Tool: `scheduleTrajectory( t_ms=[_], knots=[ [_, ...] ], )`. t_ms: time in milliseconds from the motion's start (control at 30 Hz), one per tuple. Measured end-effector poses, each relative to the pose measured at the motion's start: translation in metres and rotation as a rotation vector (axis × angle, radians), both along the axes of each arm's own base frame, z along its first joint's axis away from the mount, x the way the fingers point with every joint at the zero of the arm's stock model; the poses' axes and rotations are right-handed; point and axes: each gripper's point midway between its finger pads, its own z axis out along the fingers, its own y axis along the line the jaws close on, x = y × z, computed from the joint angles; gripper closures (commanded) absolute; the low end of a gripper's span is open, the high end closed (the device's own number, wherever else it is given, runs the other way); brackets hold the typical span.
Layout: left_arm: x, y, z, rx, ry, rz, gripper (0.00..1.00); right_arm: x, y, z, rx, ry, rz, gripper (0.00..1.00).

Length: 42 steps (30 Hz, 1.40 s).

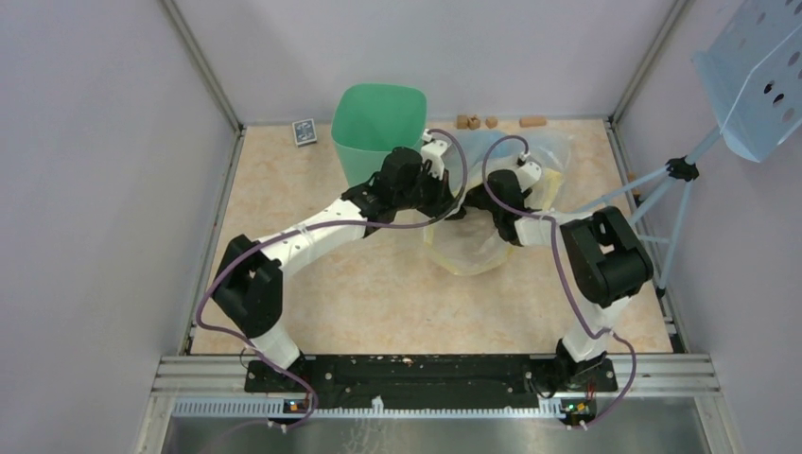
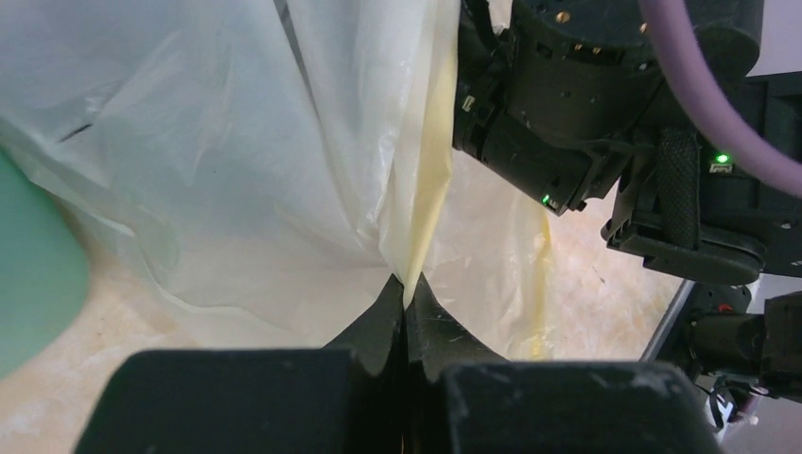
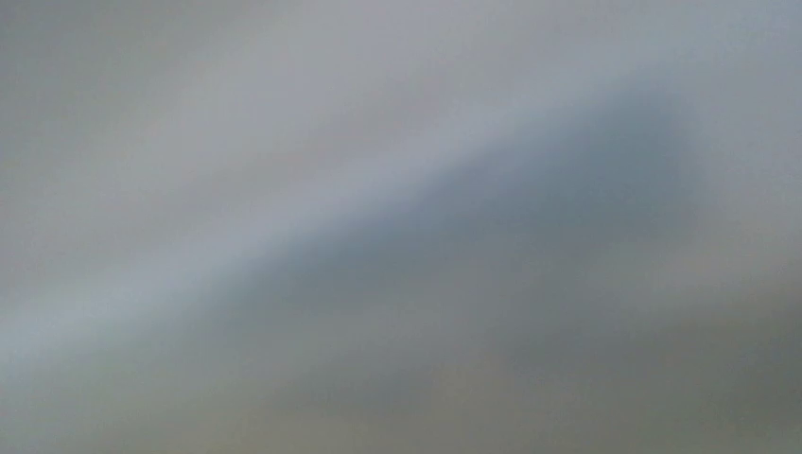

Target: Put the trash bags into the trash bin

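Observation:
The mint-green trash bin (image 1: 378, 123) stands upright at the back of the table; its side shows at the left edge (image 2: 28, 274) of the left wrist view. No black trash bag is in view. My left gripper (image 2: 407, 288) is shut on a pinched fold of a clear, yellowish translucent plastic bag (image 2: 236, 142), just right of the bin. That bag (image 1: 468, 251) spreads over the table under both wrists. My right gripper (image 1: 479, 200) sits close against the left one over the bag. Its wrist view is a grey blur, so its jaws are hidden.
A small patterned box (image 1: 304, 131) lies left of the bin. Brown bits (image 1: 478, 122) and a cork-like piece (image 1: 532, 121) lie along the back wall. A pale blue perforated panel (image 1: 757, 76) on a stand leans in at the right. Walls close three sides.

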Motion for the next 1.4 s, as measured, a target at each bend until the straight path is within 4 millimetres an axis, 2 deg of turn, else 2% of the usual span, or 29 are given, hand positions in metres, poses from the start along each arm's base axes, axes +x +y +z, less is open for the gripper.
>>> scheduleTrajectory(
  t_ms=[67,200,300,400,633,800,867,1000,1100,1200,1300,1400],
  knots=[
    [0.006,0.004,-0.003,0.002,0.005,0.016,1.0,0.008,-0.004,-0.001,-0.01,0.002,-0.016,0.65],
    [0.019,0.006,-0.015,0.015,0.019,0.036,1.0,0.012,-0.006,-0.002,-0.023,0.002,-0.009,1.0],
    [0.029,0.005,-0.027,0.042,0.024,0.046,1.0,0.004,-0.005,0.003,-0.026,-0.002,0.026,1.0],
    [0.039,0.003,-0.032,0.076,0.012,0.055,1.0,-0.016,-0.004,0.021,-0.017,-0.018,0.083,1.0],
    [0.049,0.003,-0.025,0.097,-0.031,0.069,1.0,-0.063,0.003,0.101,0.032,-0.142,0.238,1.0],
    [0.06,-0.006,-0.025,0.094,-0.041,0.065,1.0,-0.109,0.018,0.142,0.05,-0.189,0.436,1.0],
    [0.064,-0.011,-0.033,0.098,-0.03,0.058,1.0,-0.13,0.017,0.163,0.045,-0.228,0.489,1.0],
    [0.064,-0.019,-0.058,0.113,0.004,0.041,1.0,-0.165,-0.003,0.217,-0.006,-0.327,0.485,1.0],
    [0.065,-0.035,-0.078,0.123,0.027,0.018,1.0,-0.178,-0.021,0.26,-0.049,-0.388,0.43,1.0],
    [0.075,-0.059,-0.085,0.101,0.029,-0.007,1.0,-0.189,-0.038,0.286,-0.079,-0.423,0.376,1.0],
    [0.093,-0.088,-0.08,0.056,0.006,-0.032,1.0,-0.2,-0.048,0.293,-0.101,-0.424,0.35,1.0],
    [0.117,-0.116,-0.062,-0.015,-0.038,-0.047,0.95,-0.209,-0.053,0.29,-0.118,-0.397,0.352,1.0]
  ],
)
